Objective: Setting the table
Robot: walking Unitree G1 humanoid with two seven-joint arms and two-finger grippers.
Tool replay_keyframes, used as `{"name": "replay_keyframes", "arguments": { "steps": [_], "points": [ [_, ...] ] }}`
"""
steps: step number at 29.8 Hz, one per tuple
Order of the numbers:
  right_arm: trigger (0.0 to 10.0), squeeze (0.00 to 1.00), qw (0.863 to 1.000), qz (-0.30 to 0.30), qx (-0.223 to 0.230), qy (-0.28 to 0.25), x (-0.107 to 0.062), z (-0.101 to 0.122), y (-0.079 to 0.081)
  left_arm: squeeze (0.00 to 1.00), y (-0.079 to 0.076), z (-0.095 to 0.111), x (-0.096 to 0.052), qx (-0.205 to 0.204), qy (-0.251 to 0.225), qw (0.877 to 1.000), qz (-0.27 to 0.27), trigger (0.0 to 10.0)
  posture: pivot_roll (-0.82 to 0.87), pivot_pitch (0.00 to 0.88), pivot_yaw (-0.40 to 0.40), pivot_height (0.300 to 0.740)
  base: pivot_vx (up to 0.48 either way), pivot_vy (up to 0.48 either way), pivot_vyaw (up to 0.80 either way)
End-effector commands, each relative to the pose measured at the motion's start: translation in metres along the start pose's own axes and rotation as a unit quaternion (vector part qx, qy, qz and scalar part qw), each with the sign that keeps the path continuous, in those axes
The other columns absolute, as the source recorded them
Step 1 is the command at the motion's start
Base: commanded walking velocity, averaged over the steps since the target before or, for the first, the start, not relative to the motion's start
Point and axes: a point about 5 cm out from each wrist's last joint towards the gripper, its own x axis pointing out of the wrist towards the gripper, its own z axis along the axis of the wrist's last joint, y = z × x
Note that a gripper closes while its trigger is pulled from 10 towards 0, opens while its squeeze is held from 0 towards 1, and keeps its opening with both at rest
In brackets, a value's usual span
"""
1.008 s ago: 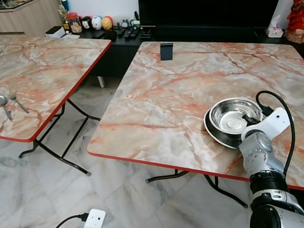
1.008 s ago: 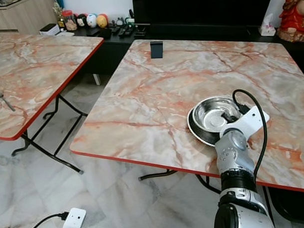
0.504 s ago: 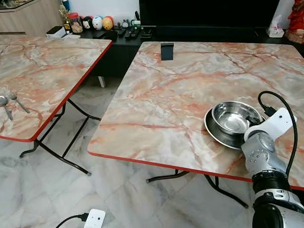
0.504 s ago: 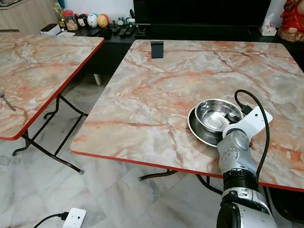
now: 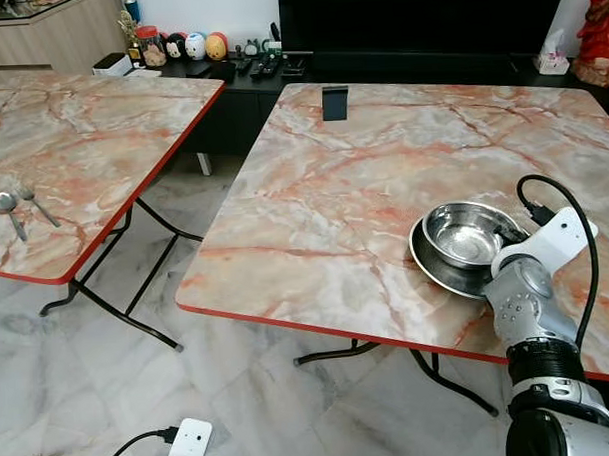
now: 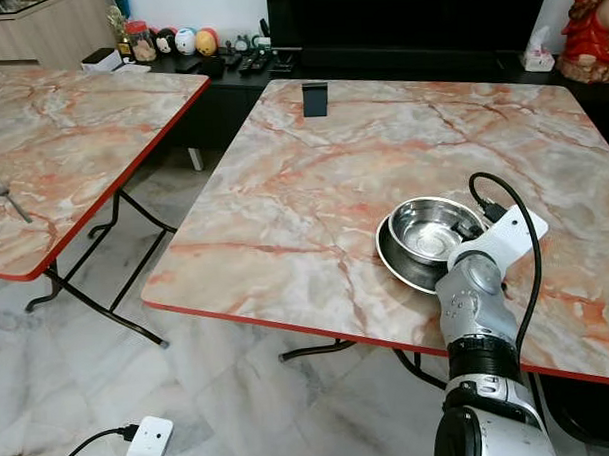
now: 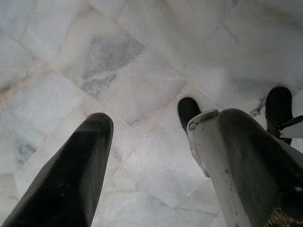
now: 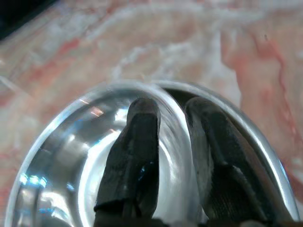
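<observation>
We are looking down at a marble-patterned table [image 5: 363, 186] with a red edge. A steel bowl [image 5: 468, 232] is sitting inside a wider steel plate [image 5: 433, 265] near the table's right front part. Our right gripper [image 8: 173, 142] is reaching in from the near edge: in the right wrist view one finger is lying inside the bowl and the other outside, between bowl and plate, so the pair is open around the bowl's rim. A small dark object [image 5: 334, 103] is standing upright near the table's far edge. On a second table [image 5: 82, 146] to the left, a spoon [image 5: 8, 211] and fork [image 5: 31, 202] are lying side by side. Our left gripper [image 7: 156, 165] is hanging over the pale marble floor [image 7: 142, 61], fingers spread apart.
</observation>
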Motion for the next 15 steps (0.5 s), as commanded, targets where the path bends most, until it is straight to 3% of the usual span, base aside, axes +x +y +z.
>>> {"name": "replay_keyframes", "arguments": {
  "steps": [1, 6, 9, 15],
  "points": [
    [10.0, 0.0, 1.0, 0.012, -0.003, -0.018, -0.003, 0.009, 0.005, 0.0, 0.004, -0.002, -0.001, -0.004, 0.004, 1.0, 0.003, 10.0, 0.0, 0.0, 0.045, 0.731, 0.0, 0.0, 0.0],
    [10.0, 0.0, 0.999, 0.007, -0.027, -0.025, -0.007, 0.013, 0.006, 0.0, 0.004, -0.002, -0.001, -0.006, 0.004, 1.0, 0.0, 10.0, -0.01, 0.0, 0.046, 0.731, 0.0, 0.0, 0.0],
    [10.0, 0.0, 0.999, 0.003, -0.018, -0.034, -0.01, 0.017, 0.005, 0.0, 0.004, -0.002, -0.001, -0.007, 0.004, 1.0, -0.001, 10.0, -0.01, 0.0, 0.047, 0.731, 0.0, 0.0, 0.0],
    [10.0, 0.0, 0.998, 0.057, 0.01, -0.011, -0.013, 0.013, 0.023, 0.0, 0.004, -0.001, -0.001, -0.004, 0.005, 1.0, -0.003, 10.0, -0.01, 0.0, 0.05, 0.731, 0.0, 0.0, 0.0]
  ]
}}
